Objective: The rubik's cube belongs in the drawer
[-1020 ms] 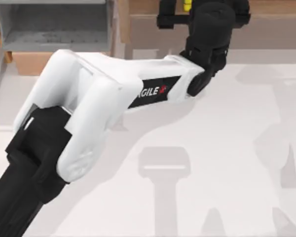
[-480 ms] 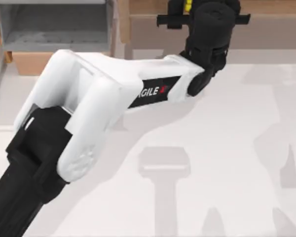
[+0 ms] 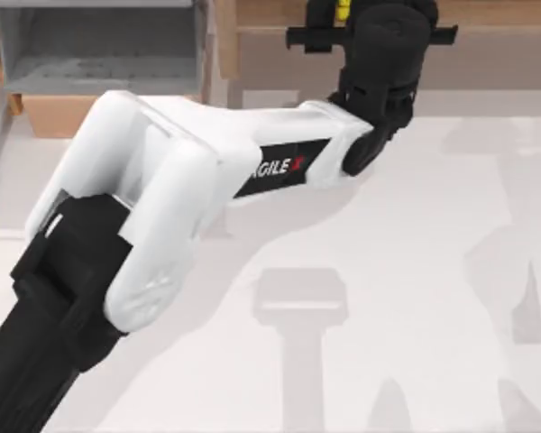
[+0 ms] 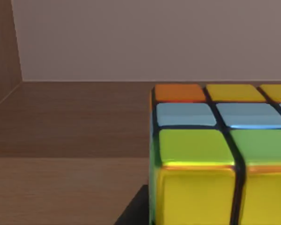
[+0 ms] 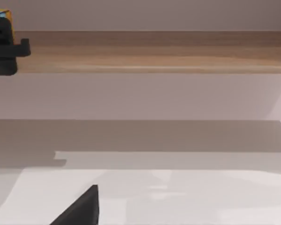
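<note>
In the top view, the left arm (image 3: 162,207) is seen stretched from the lower left corner to the far edge of the table (image 3: 415,298), where the left gripper (image 3: 343,23) is held over the long brown wooden ledge (image 3: 496,13). The gripper is largely hidden beneath its own black wrist, so whether its fingers are spread or pressed together cannot be told. A sliver of yellow belonging to the rubik's cube (image 3: 343,9) is seen beside the gripper at the top edge, the remainder being cut off or covered. The drawer (image 3: 99,50) is seen at the upper left, well apart from the cube, its grey inside exposed and its tan front panel partly covered by the arm.

In the left wrist view, the rubik's cube (image 4: 215,154) is shown very close, resting on the wooden ledge (image 4: 65,140); orange, yellow, blue and green squares are visible, and it is cut off by the frame.

In the right wrist view, the ledge (image 5: 154,51) is seen across the table, with the left gripper (image 5: 4,49) and a corner of the cube (image 5: 0,14) cut off at the edge.
</note>
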Action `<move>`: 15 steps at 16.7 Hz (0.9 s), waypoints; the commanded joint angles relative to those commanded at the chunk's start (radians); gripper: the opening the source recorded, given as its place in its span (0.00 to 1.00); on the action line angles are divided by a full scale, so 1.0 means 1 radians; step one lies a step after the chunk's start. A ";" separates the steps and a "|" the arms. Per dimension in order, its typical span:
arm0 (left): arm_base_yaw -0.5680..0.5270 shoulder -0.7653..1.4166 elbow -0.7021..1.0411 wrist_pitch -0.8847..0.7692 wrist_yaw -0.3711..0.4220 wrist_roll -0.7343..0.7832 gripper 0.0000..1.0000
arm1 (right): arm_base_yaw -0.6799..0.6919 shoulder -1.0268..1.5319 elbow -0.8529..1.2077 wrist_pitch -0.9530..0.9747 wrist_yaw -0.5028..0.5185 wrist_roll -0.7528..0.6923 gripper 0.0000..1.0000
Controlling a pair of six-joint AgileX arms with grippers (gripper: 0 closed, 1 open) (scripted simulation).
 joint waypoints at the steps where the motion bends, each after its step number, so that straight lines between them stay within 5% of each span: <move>1: 0.000 0.000 0.000 0.000 0.000 0.000 0.00 | 0.000 0.000 0.000 0.000 0.000 0.000 1.00; 15: -0.116 -0.090 -0.045 0.092 0.070 0.093 0.00 | 0.000 0.000 0.000 0.000 0.000 0.000 1.00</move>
